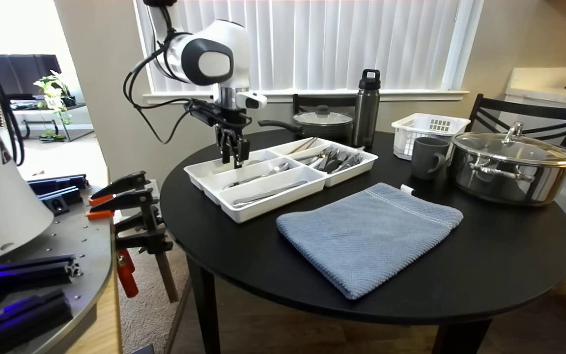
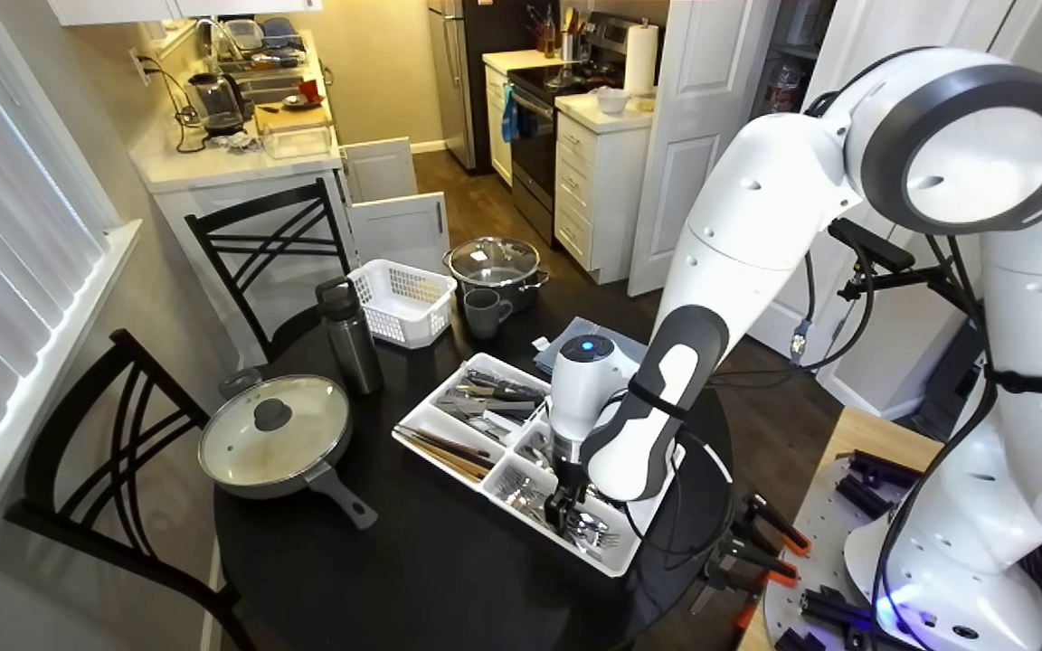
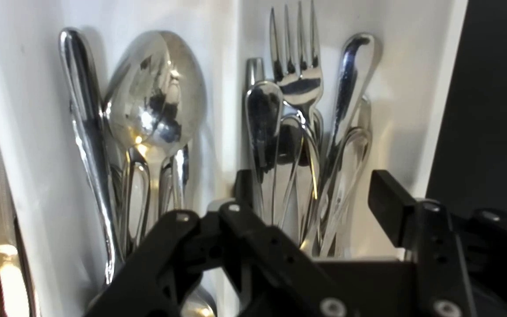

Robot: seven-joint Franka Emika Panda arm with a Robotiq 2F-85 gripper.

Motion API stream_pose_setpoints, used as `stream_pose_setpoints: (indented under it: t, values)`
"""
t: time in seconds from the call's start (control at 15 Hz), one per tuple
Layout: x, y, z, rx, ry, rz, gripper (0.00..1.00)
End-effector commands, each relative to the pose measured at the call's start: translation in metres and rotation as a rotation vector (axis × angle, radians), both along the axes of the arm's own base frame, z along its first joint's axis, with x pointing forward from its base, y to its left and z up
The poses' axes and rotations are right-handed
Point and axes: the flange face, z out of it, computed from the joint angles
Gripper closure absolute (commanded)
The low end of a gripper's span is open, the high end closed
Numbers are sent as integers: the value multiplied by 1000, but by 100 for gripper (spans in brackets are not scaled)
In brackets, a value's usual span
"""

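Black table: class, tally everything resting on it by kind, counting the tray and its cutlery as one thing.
Cookware (pan, pot): 2
Drinkware (bottle, mug): 2
Holders (tray, basket): 2
Cloth (towel): 1
Total: 7

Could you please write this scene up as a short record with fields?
Gripper: open, jaws apart at an outer compartment
Nearest: fork and other cutlery in that compartment
Contact: cannot be told
Next compartment holds: spoon, among others
Container: white divided tray
Surface: dark round table
Beside tray: blue towel
Also on table: lidded pan, dark bottle, white basket, gray mug, lidded pot
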Motion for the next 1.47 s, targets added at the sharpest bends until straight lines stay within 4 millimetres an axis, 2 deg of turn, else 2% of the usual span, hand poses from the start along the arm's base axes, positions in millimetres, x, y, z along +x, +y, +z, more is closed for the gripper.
stream_pose_setpoints:
  t: [0.0,0.27,0.53,0.6,0.67,0.73,1.0,1.13,1.4]
  values:
    - [4,-2,-14,-9,-7,-40,36]
    - [14,3,-18,-10,-20,-90,41]
    - [23,9,-18,-27,-60,-138,41]
    - [24,11,-19,-33,-64,-138,47]
    - [24,12,-21,-38,-64,-139,66]
    - [24,14,-23,-46,-62,-137,69]
    - [23,13,-24,-63,-66,-139,97]
    - [24,12,-20,-63,-73,-142,100]
    - [25,15,3,-54,-102,-135,97]
